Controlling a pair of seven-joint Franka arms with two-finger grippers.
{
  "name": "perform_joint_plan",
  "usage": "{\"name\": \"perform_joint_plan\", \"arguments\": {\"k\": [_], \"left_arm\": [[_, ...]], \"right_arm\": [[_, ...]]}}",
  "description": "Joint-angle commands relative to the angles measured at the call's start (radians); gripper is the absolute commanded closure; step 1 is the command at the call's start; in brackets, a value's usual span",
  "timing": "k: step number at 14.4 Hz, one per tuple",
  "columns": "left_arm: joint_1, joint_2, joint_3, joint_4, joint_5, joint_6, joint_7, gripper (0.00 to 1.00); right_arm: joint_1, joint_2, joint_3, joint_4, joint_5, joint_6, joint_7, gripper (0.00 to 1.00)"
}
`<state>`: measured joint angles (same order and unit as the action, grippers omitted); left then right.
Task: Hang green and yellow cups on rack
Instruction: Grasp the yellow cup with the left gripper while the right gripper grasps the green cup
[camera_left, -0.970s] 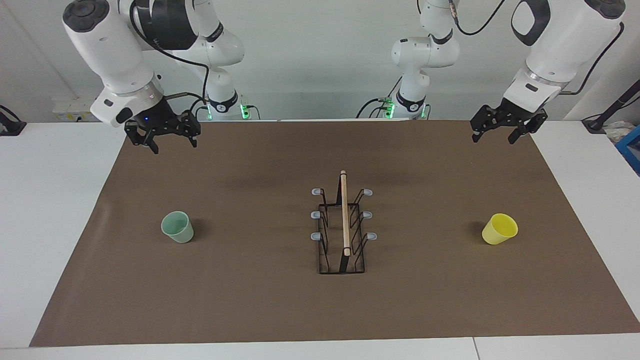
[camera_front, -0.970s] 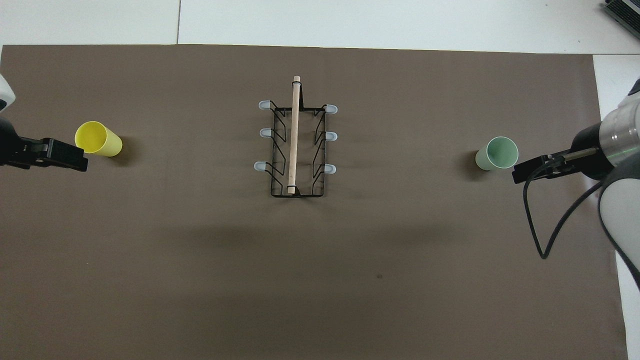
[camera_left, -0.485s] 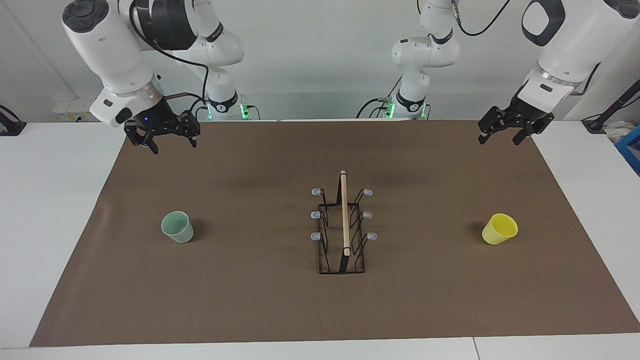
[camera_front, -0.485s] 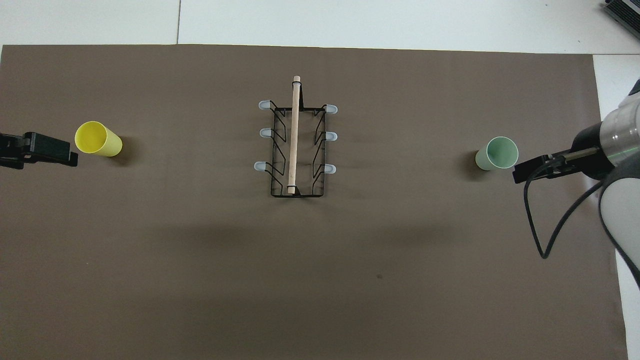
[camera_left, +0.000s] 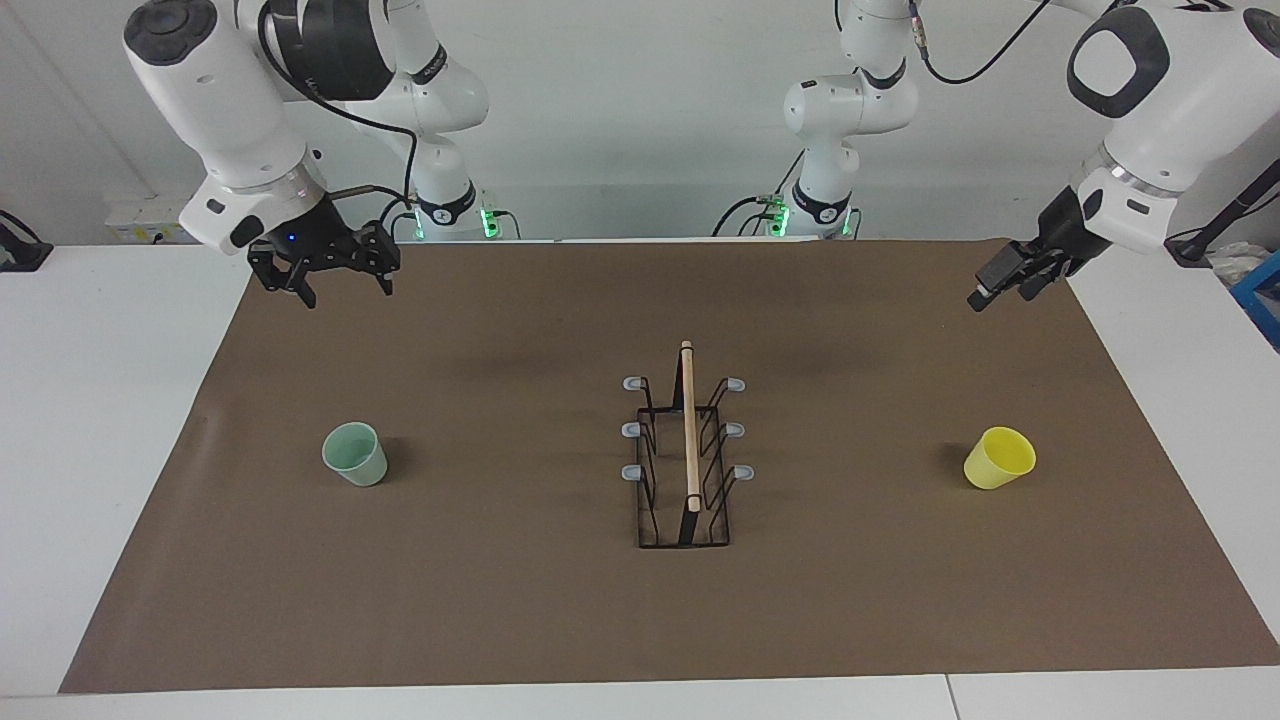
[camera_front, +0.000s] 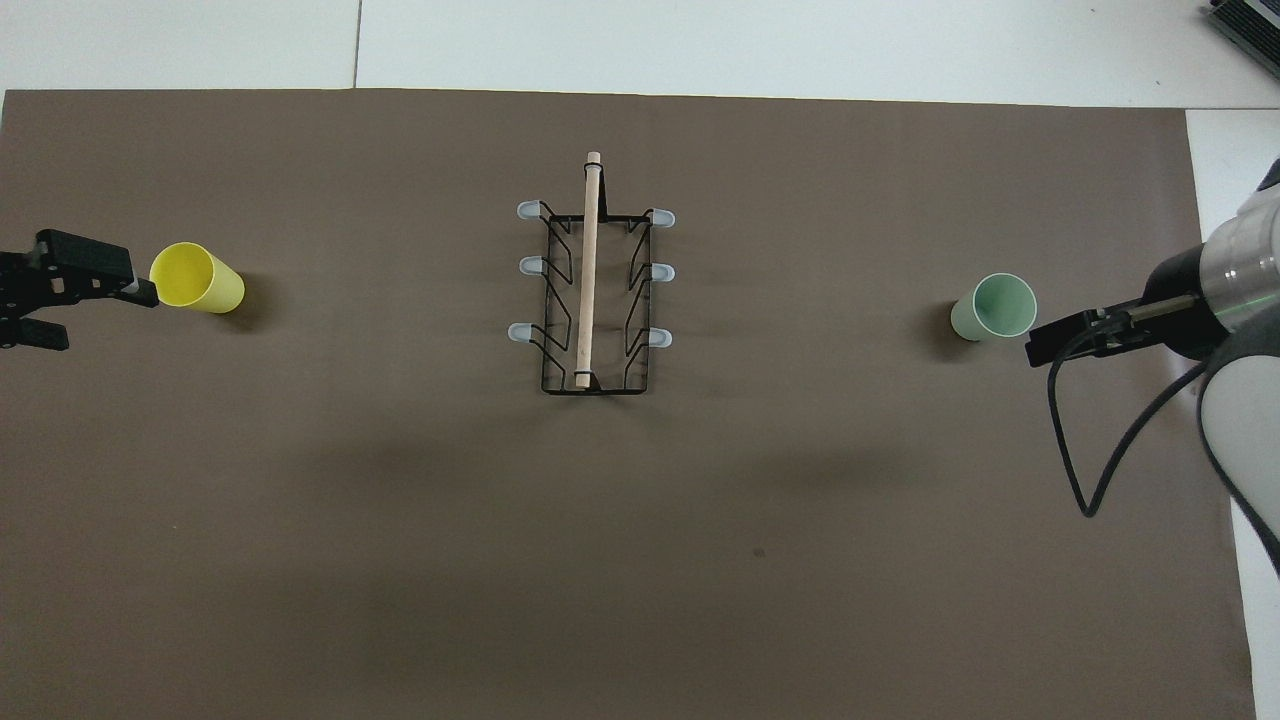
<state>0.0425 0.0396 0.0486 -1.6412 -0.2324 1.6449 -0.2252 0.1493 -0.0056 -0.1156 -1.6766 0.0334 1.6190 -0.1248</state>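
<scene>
We see a brown mat (camera_left: 500, 600) covering most of a white table (camera_left: 100, 420), with bare white margins at both ends and along the edge farthest from the robots. The rack (camera_left: 686, 470) stands at the mat's middle, its light wooden rod (camera_front: 590, 270) running lengthwise away from the robots, three grey-tipped pegs (camera_front: 527, 210) jutting out to each side toward the table's ends. All six pegs are bare.

The green cup (camera_left: 355, 454) sits upright, mouth up, toward the right arm's end of the table, well apart from the rack. The yellow cup (camera_left: 999, 457) sits toward the left arm's end, equally far from the rack and also mouth up. Wide stretches of open mat lie between each cup and the rack, and the whole band of mat nearest the robots is free.

The right gripper (camera_left: 340, 280) hangs in the air over the mat's corner nearest the robots at its own end, fingers spread open and holding nothing; we see it well apart from the green cup. The left gripper (camera_left: 1005, 280) hovers over the mat's edge at the other end, tilted down, jaws parted in the overhead view and empty, clear of the yellow cup.
</scene>
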Motion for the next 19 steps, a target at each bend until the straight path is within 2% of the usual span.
{"name": "perform_joint_plan", "arguments": {"k": [1, 6, 10, 15, 19], "left_arm": [[0.072, 0.049, -0.006, 0.0, -0.077, 0.022, -0.095, 0.0], [0.129, 0.152, 0.005, 0.021, -0.198, 0.093, -0.391, 0.0], [0.197, 0.276, 0.007, 0.078, -0.294, 0.098, -0.564, 0.0], [0.221, 0.373, 0.007, 0.124, -0.303, 0.131, -0.663, 0.0], [0.255, 0.457, 0.007, 0.138, -0.34, 0.211, -0.704, 0.0]], "right_arm": [[-0.014, 0.009, 0.01, 0.015, 0.003, -0.002, 0.016, 0.0], [-0.005, 0.009, 0.008, 0.015, 0.003, -0.002, 0.014, 0.0], [-0.008, 0.01, 0.008, 0.015, -0.009, -0.001, 0.013, 0.0], [-0.011, 0.012, 0.008, 0.015, -0.03, 0.031, 0.013, 0.0], [-0.011, 0.015, 0.008, -0.086, -0.072, 0.184, 0.013, 0.0]]}}
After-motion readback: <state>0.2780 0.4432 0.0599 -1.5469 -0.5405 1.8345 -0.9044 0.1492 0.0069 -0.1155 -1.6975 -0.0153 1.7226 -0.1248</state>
